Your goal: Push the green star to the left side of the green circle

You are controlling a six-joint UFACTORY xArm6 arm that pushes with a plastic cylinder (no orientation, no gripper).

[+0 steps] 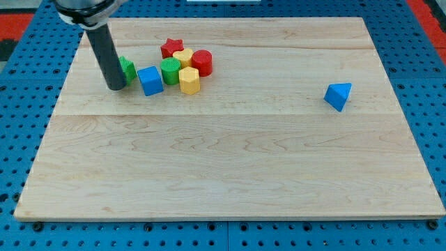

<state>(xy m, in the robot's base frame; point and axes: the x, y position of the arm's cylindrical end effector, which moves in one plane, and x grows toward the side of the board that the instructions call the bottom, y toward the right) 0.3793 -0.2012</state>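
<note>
Here, nearest the view's bottom, the wooden table (230, 167) lies bare across its lower half, its edge bordered by a blue pegboard (432, 139). Farther up on the view's right, a blue triangular block (338, 95) sits alone, well apart from the rest. On the view's left, my tip (116, 87) rests on the table, its dark rod rising to the view's top, where the arm is cut off by the frame. The arm carries no hand, only this rod, so it has hold of nothing. The rod covers the left part of the green star (127, 69), of which only a sliver shows at the rod's right edge, so its shape is hard to make out; the tip looks to touch it. Just right of that is a blue cube (150, 80), then the green circle (170, 71), with a yellow hexagonal block (189, 80) beside it. Behind these, packed close, are a second yellow block (184, 58), partly hidden, a red cylinder (202, 62), and farthest a red star (171, 48).
</note>
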